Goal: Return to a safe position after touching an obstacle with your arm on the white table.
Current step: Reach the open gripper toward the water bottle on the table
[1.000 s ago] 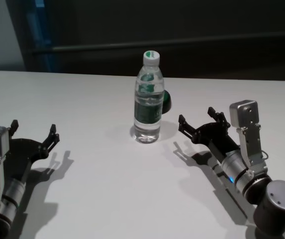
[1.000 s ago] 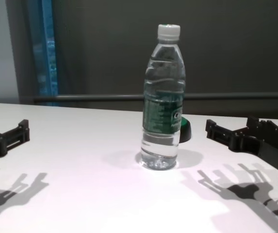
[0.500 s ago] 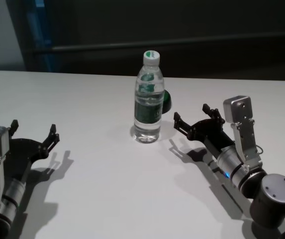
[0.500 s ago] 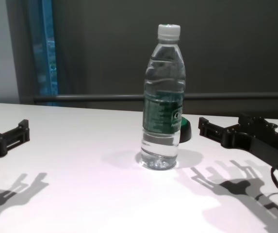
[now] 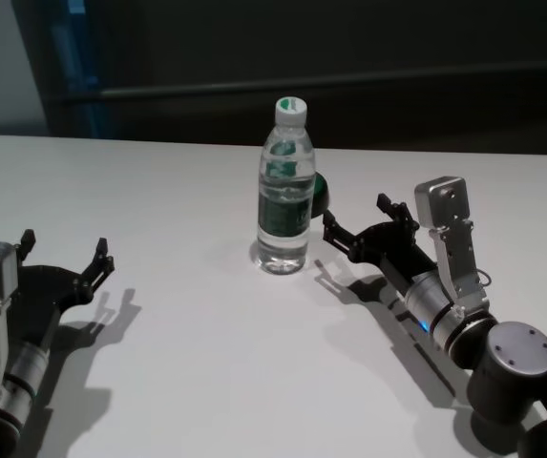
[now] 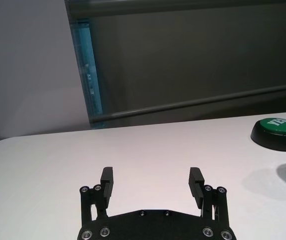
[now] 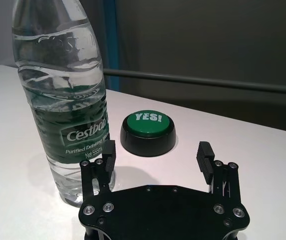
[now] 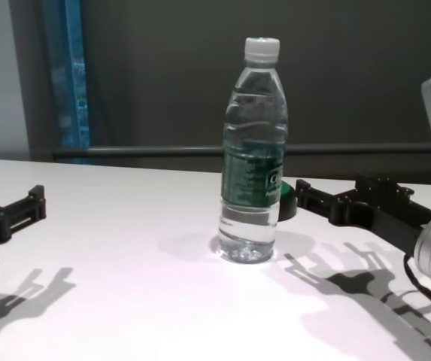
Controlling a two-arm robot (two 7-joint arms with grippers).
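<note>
The obstacle, a tall clear water bottle (image 5: 285, 191) with a white cap and a dark green label, stands upright in the middle of the white table (image 5: 206, 363). It also shows in the chest view (image 8: 253, 165) and close up in the right wrist view (image 7: 65, 110). My right gripper (image 5: 357, 215) is open and empty, low over the table just right of the bottle. One fingertip (image 7: 110, 150) is right beside the bottle's lower side; I cannot tell whether it touches. My left gripper (image 5: 66, 244) is open and empty at the near left, far from the bottle.
A low round green button (image 5: 319, 194) on a black base sits just behind and right of the bottle, ahead of my right gripper's open fingers (image 7: 148, 131). A dark wall with a rail runs behind the table's far edge.
My right gripper has moved forward and left, closing in on the bottle's right side. The bottle has not moved. The left arm is still.
</note>
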